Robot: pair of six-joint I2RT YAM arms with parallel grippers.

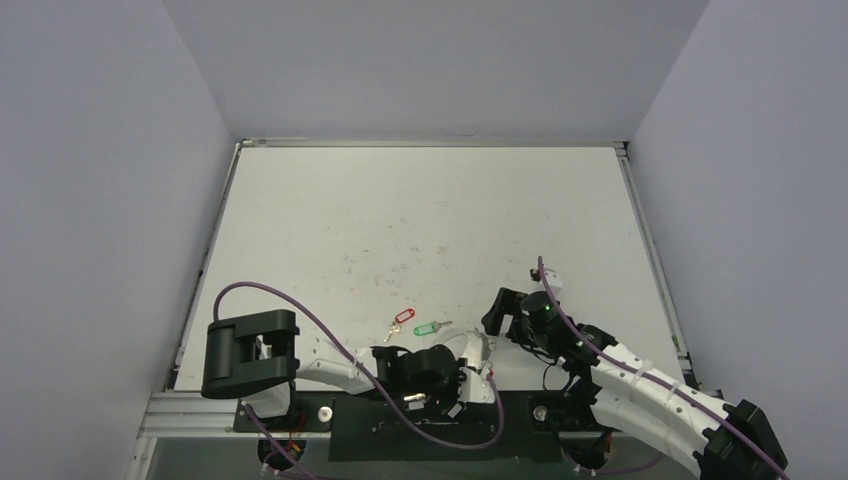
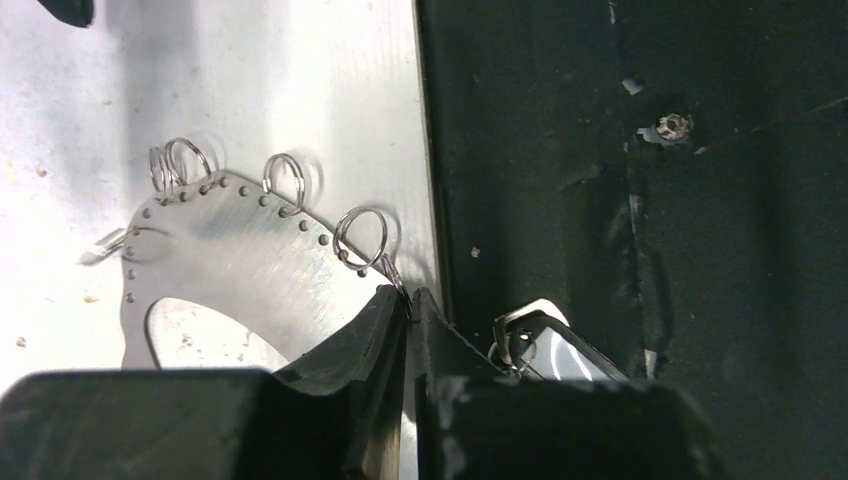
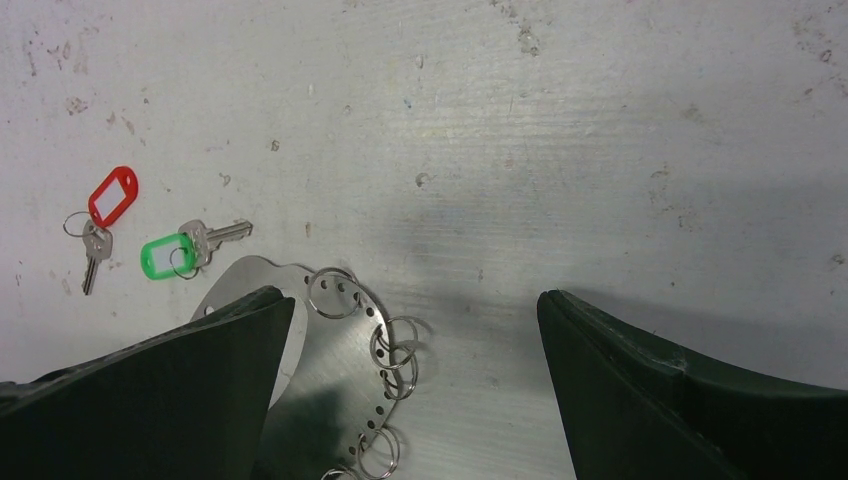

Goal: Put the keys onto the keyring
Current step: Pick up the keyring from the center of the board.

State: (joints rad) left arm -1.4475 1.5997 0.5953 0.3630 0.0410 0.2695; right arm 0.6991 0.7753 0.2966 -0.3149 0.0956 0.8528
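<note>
The keyring point(image 2: 240, 260) is a flat grey metal ring plate with a row of rim holes carrying several small split rings. It lies at the table's near edge point(image 1: 478, 350) point(image 3: 340, 370). My left gripper point(image 2: 410, 298) point(image 1: 465, 375) has its fingers pressed together on the keyring's rim, by a small ring. The keys lie flat just beyond the keyring, one with a red tag point(image 3: 112, 196) point(image 1: 401, 321) and one with a green tag point(image 3: 165, 256) point(image 1: 428, 327). Above the keyring's right side hovers my right gripper point(image 3: 415, 300) point(image 1: 505, 315), wide open and holding nothing.
The table's near edge point(image 2: 428, 200) runs right beside the left fingertips, with the dark base mount point(image 2: 640, 220) past it. A dark tag with a small ring point(image 2: 540, 345) lies on that mount. Grey walls close in the table on three sides.
</note>
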